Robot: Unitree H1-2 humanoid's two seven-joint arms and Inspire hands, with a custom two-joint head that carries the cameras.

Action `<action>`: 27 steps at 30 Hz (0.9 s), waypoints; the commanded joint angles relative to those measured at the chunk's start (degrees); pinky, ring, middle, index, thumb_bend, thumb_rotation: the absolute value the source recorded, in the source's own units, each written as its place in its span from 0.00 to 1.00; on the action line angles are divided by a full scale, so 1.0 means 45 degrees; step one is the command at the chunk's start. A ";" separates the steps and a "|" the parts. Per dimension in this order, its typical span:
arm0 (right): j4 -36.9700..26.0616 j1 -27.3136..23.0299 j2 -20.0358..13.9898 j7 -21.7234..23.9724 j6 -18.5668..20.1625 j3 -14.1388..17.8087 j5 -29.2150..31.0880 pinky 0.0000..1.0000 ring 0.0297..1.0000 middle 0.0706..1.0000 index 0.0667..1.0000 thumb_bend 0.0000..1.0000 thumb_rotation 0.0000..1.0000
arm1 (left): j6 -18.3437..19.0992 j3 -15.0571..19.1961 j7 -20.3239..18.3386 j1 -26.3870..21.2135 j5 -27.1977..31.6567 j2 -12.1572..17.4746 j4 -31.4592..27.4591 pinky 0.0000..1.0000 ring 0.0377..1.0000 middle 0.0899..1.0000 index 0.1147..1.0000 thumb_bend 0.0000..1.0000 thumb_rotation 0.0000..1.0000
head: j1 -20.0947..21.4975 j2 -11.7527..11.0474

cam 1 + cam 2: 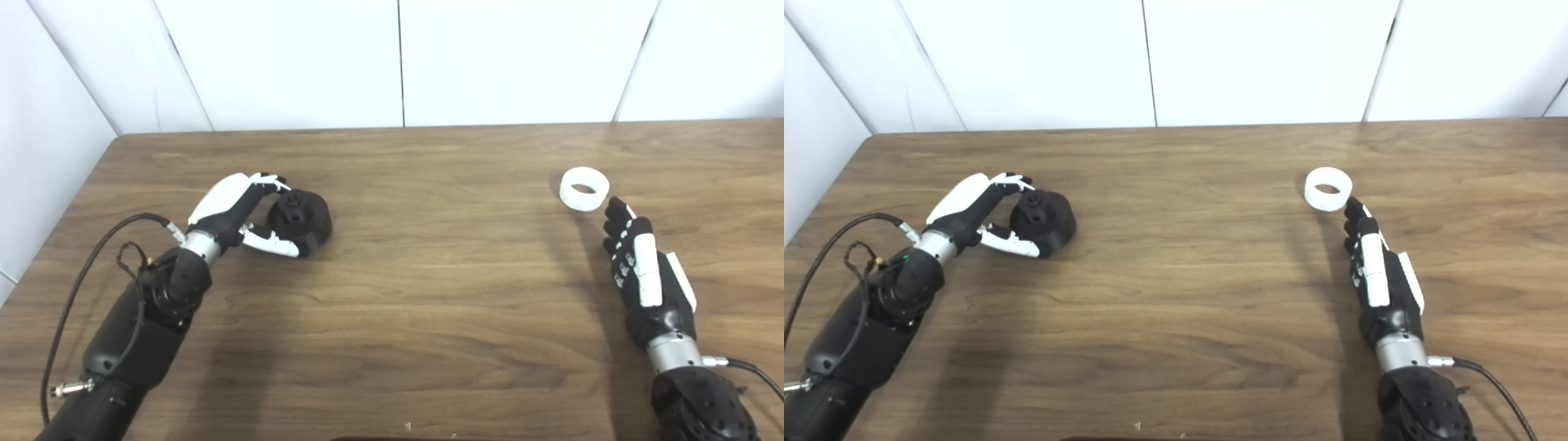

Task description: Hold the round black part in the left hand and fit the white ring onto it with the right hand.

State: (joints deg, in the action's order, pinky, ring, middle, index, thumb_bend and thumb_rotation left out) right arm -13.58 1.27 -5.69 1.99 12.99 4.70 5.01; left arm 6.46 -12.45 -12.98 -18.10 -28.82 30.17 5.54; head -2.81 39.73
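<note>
The left hand [245, 211] cups the round black part [301, 218] on the table [429, 294], fingers and thumb around it. The right hand [643, 269], fingers extended and empty, lies just beside the white ring [584, 188].

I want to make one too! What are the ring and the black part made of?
The ring looks like matte white plastic: even colour, no shine. The black part seems matte hard plastic or rubber; the pictures are too blurry to tell which.

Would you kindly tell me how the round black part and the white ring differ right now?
The round black part sits between the left hand's fingers and thumb; the white plastic ring lies free, just beyond the right hand's fingertips. The part is dark, domed and bulkier; the ring is pale, hollow and smaller. Both rest on the wooden table.
</note>
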 commanded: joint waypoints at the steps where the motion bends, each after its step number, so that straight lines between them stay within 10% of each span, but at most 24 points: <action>1: -0.0410 -0.0208 -0.0042 0.0077 0.0040 -0.0090 -0.0008 1.00 1.00 0.97 0.96 0.63 1.00 | -0.0046 0.0032 -0.0020 -0.0282 -0.0188 0.0048 -0.0773 0.93 0.98 0.91 0.62 0.89 0.34 | 0.0005 0.0018; 27: -0.1057 -0.0109 -0.0069 0.0018 0.0586 0.0121 0.0119 1.00 1.00 0.97 0.96 0.65 1.00 | -0.0712 -0.1738 -0.1205 0.1253 -0.1638 -0.1343 -0.3172 1.00 1.00 0.91 0.63 0.89 0.42 | 0.0315 0.0416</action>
State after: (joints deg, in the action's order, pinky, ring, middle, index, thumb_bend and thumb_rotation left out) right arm -15.97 1.47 -5.71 2.00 16.65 4.96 5.23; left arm 3.83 -19.89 -18.07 -12.13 -34.96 23.57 -6.80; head -1.58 41.40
